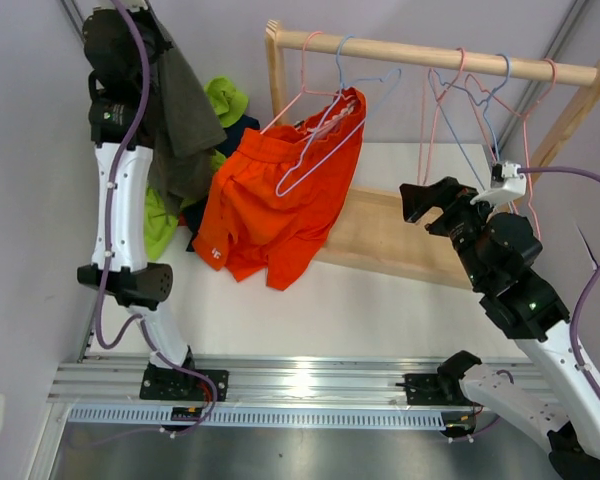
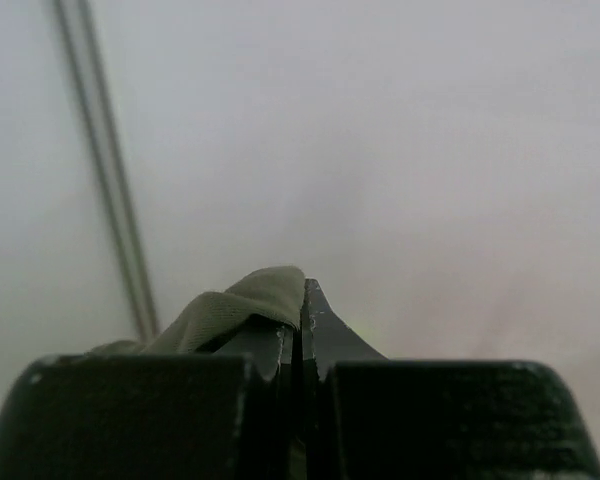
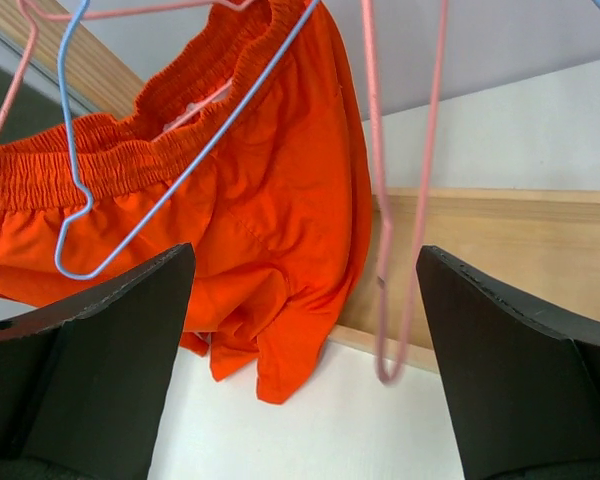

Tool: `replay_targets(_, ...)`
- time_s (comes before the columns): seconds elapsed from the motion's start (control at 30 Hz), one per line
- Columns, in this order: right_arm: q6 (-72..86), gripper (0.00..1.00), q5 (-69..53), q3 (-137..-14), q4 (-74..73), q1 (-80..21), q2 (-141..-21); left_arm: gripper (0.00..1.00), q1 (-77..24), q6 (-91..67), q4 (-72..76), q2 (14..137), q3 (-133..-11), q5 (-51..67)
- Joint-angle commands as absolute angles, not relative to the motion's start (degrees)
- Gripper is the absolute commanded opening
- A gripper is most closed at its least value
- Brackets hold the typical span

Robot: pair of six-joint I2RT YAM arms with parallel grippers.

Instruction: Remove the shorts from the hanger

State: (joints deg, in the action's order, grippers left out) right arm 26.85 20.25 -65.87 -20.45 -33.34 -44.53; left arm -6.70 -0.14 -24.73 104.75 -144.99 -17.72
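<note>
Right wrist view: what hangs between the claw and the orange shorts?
An empty pink hanger hangs between the open right gripper and the orange shorts, seen in the right wrist view.

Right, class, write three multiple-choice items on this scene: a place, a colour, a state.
1. Where are the orange shorts?
A. hanging from the wooden rail
B. flat on the table
C. on the floor

2. What colour shorts does the left gripper hold?
A. navy
B. grey
C. lime

3. How is the right gripper?
A. shut on a hanger
B. shut on fabric
C. open

1 A: waistband up at the rail.
2 B: grey shorts pinched in its shut fingers.
3 C: its fingers stand wide apart.
</note>
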Motion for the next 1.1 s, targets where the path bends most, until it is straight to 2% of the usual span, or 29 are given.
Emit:
replay_targets(0.0, 26.02, 0.99, 20.39, -64.87, -16.61, -32.96, -41.67, 0.0, -6.33, -2.82, -14.32, 107.4, -145.99, -11.07)
replay_targets(0.1, 25.05, 0.99, 19.43, -64.86, -16.26, -32.96, -40.17, 0.0, -6.24, -2.38, -9.07, 105.04, -132.49, -14.06)
replay_targets(0.13, 24.79, 0.99, 18.99, -64.95, -16.35, -32.96, -39.82, 0.02, -5.98, -2.9, -7.31, 104.51, -123.23, -14.85)
replay_targets(0.17, 24.52, 0.99, 18.11, -65.13, -16.17, -32.96, -39.47, 0.05, -5.63, -3.94, -7.38, 104.24, -120.96, -14.85)
replay_targets(0.2, 24.26, 0.99, 17.67, -65.56, -16.26, -32.96, -39.11, 0.12, -4.84, -6.3, -7.82, 104.33, -119.02, -14.59)
replay_targets(0.23, 24.17, 0.99, 16.53, -65.91, -16.35, -32.96, -38.42, 0.51, -4.4, -7.72, -9.74, 104.5, -114.91, -13.55)
replay_targets(0.27, 23.82, 0.99, 15.83, -66.18, -16.17, -33.05, -38.06, 0.73, -3.96, -10.43, -11.06, 104.68, -113.74, -12.14)
replay_targets(0.3, 23.64, 0.99, 14.95, -66.96, -16.0, -32.96, -37.8, 0.89, -3.43, -11.42, -12.29, 104.42, -112.95, -11.0)
replay_targets(0.33, 23.38, 0.99, 12.24, -67.23, -14.95, -33.05, -37.53, 0.99, -3.43, -11.95, -13.52, 103.72, -109.63, -10.55)
replay_targets(0.43, 21.8, 0.99, 2.87, -69.59, -10.75, -32.96, -38.05, 0.99, -3.6, -13.88, -10.04, 96.62, -99.16, -7.04)
replay_targets(0.53, 22.76, 0.99, -7.07, -76.25, -8.18, -33.22, -43.75, 0.99, -4.22, -15.11, -6.78, 87.15, -89.23, -5.19)
replay_targets(0.63, 24.43, 0.99, -11.59, -84.16, -5.46, -34.53, -52.1, 0.99, -4.31, -16.87, -5.45, 78.79, -81.58, -1.77)
replay_targets(0.67, 24.26, 0.98, -11.34, -86.11, -4.84, -35.41, -56.12, 0.99, -4.57, -16.61, -5.19, 76.92, -80.26, 2.33)
replay_targets(0.87, 22.06, 0.95, -7.3, -102.97, -4.22, -41.83, -71.0, 0.99, -8.17, -17.22, -4.92, 66.64, -69.18, 9.49)
replay_targets(1.07, 22.85, 0.96, -4.48, -107.4, -0.7, -44.73, -81.2, 0.99, -12.64, -20.65, -3.26, 61.35, -60.3, 14.24)
